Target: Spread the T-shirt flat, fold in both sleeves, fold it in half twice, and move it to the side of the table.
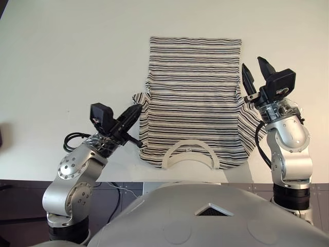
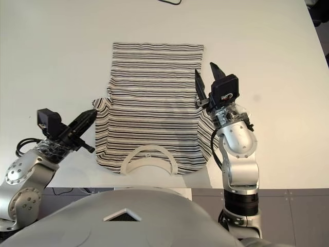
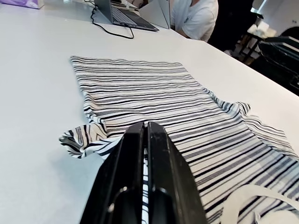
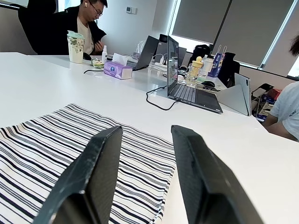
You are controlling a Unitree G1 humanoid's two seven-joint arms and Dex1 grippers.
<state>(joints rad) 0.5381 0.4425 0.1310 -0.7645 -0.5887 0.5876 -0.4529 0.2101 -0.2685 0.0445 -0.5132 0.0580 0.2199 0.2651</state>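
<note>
left claw point(image 1: 134, 112), clenched and seemingly empty, hangs just beside the crumpled sleeve point(image 1: 140, 98); right claw point(image 1: 253, 63) is released at the other edge. t-shirt point(image 1: 193, 92) lies flat on the surface point(image 1: 61, 62), soft and light; i would pinch the sleeve hem.

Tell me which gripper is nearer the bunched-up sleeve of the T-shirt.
Left. The left gripper, shut, points at the bunched sleeve on the robot's left side of the T-shirt. The right gripper, open, is over the opposite edge.
</note>
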